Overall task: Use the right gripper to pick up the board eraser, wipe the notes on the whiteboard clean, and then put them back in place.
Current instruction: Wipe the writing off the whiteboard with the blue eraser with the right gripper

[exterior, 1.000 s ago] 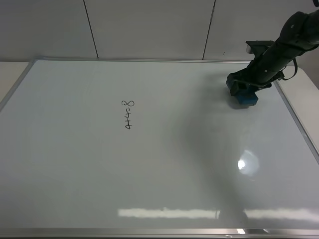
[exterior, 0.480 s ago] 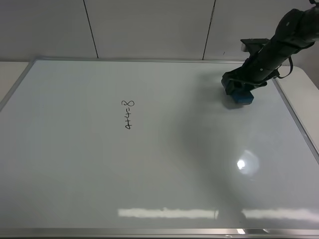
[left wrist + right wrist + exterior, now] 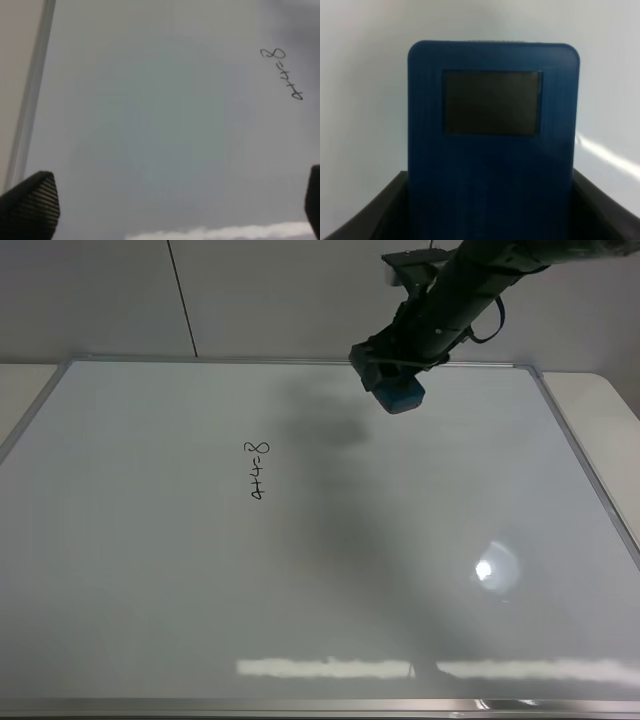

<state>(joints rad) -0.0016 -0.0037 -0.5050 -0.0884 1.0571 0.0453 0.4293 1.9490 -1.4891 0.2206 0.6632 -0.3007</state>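
Fingers (image 3: 377,217) of the right gripper (image 3: 390,382) are clamped on the board eraser (image 3: 403,398), near the whiteboard's (image 3: 150,570) far edge. Notes (image 3: 258,470) sit left of the whiteboard's centre, unwiped.

Glossy whiteboard (image 3: 300,570) in a thin metal frame; matt blue plastic board eraser (image 3: 492,145).

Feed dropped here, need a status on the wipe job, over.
Right gripper shut on board eraser, near whiteboard far edge. Left gripper open, holding nothing. Notes unwiped, nothing between eraser and them.
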